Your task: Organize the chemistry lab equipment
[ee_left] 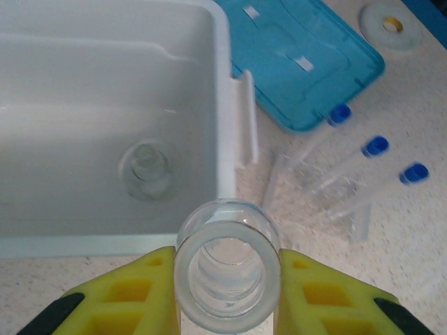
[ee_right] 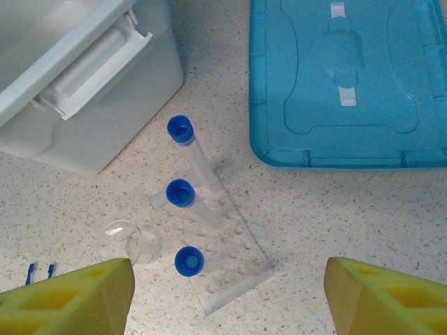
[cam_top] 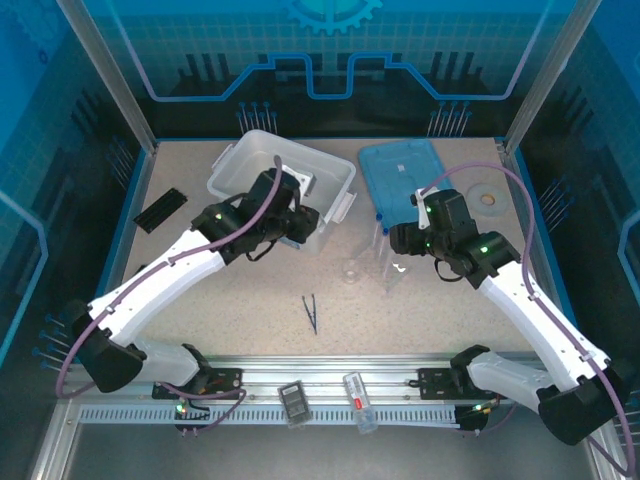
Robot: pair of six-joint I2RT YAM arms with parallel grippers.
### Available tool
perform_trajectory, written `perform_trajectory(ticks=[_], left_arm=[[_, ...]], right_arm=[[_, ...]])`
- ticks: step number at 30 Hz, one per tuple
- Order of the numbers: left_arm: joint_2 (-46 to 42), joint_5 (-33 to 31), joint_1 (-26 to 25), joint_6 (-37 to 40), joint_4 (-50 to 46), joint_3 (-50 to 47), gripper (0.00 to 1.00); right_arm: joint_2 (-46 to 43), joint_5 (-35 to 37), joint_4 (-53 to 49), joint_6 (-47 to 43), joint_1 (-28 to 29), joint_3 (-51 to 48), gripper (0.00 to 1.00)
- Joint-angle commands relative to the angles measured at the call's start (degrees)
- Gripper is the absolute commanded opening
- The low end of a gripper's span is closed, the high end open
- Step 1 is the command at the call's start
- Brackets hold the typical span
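Observation:
My left gripper [ee_left: 227, 269] is shut on a small round glass dish [ee_left: 228, 232], its mouth facing the camera, just outside the front wall of the white bin [ee_left: 223, 105]. A second glass dish [ee_left: 145, 171] lies inside the bin. In the top view the left gripper [cam_top: 300, 225] hangs at the bin's [cam_top: 235, 165] near side. My right gripper [ee_right: 230, 286] stands open above the clear rack [ee_right: 237, 258] holding three blue-capped tubes [ee_right: 180, 192]. Another glass dish [ee_right: 129, 244] rests beside the rack. The dark blue tweezers [cam_top: 312, 312] lie on the table in front. The light-blue lid [cam_top: 405, 180] lies flat right of the bin.
A black ridged strip [cam_top: 160, 210] lies at the left and a pale ring [cam_top: 490, 197] at the back right. Two small items [cam_top: 293, 403] sit on the front rail. Blue walls enclose the table.

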Motion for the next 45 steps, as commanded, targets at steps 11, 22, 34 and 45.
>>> perform_trajectory(ticks=[11, 22, 34, 45], left_arm=[[8.61, -3.81, 9.33, 8.1, 10.15, 3.99, 0.16], [18.73, -6.38, 12.83, 11.01, 12.24, 6.86, 0.16], [26.3, -7.14, 14.44, 11.66, 14.0, 6.51, 0.15], [29.93, -5.14, 14.62, 9.93, 14.48, 5.57, 0.15]], right_arm=[[-1.08, 0.14, -0.51, 0.21, 0.46, 0.16, 0.73], [-1.12, -0.65, -0.58, 0.08, 0.15, 0.25, 0.73], [-1.65, -0.92, -0.23, 0.38, 0.03, -0.37, 0.73], [-1.69, -1.09, -0.05, 0.41, -0.05, -0.54, 0.73]])
